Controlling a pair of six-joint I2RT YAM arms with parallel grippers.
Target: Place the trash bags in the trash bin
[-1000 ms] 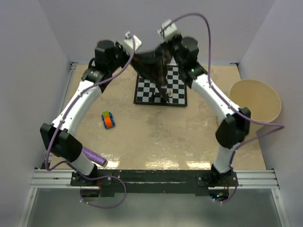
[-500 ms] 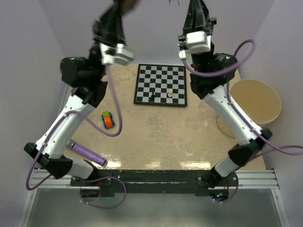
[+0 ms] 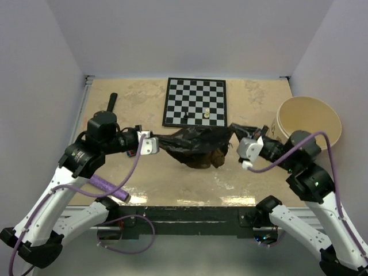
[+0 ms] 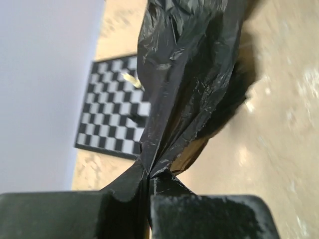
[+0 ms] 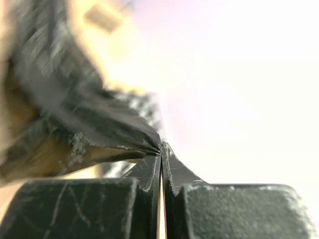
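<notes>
Both left gripper point(image 4: 149, 172) and right gripper point(image 5: 161, 152) clamped on trash bag point(image 3: 192, 146), well above table point(image 3: 172, 179)

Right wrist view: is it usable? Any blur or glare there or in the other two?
Right wrist: the thin glossy black plastic trash bag is smeared by blur, the background is washed out to white, and only the fingers are sharp. Left wrist: bag crisp, wrinkles catching highlights; the black-and-white chessboard slightly soft. Top external: sharp, with glare patches on the beige tabletop near the front edge.
</notes>
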